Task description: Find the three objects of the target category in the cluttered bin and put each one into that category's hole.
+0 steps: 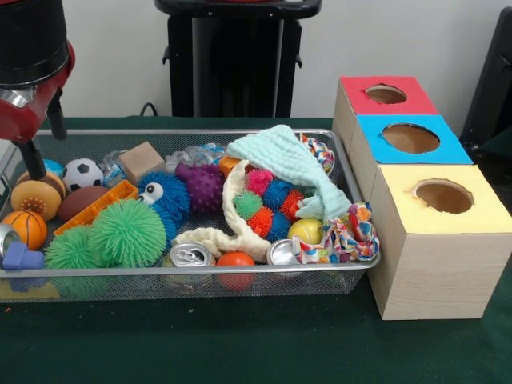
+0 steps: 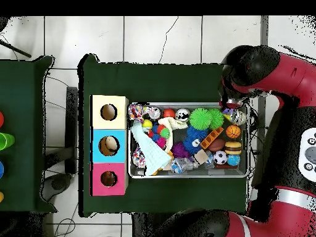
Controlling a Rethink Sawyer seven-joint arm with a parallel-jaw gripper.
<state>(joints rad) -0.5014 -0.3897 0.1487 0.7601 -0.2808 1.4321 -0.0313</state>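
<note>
In the front view, the bin (image 1: 192, 272) is seen on the green table, crammed with toys, cans and cloth. The three boxes (image 1: 432, 200) with red, blue and yellow tops stand just beside its right end, each with a round hole. The gripper (image 1: 36, 164) is seen dipping into the bin's left end, above a burger toy (image 1: 36, 196) and near a small basketball (image 1: 26, 228); its fingers are apart.

In the overhead view, the arm (image 2: 259, 71) is seen over the bin's right end, so the boxes lie at the opposite end. Any picked item must probably be carried along the bin's whole long axis.
</note>
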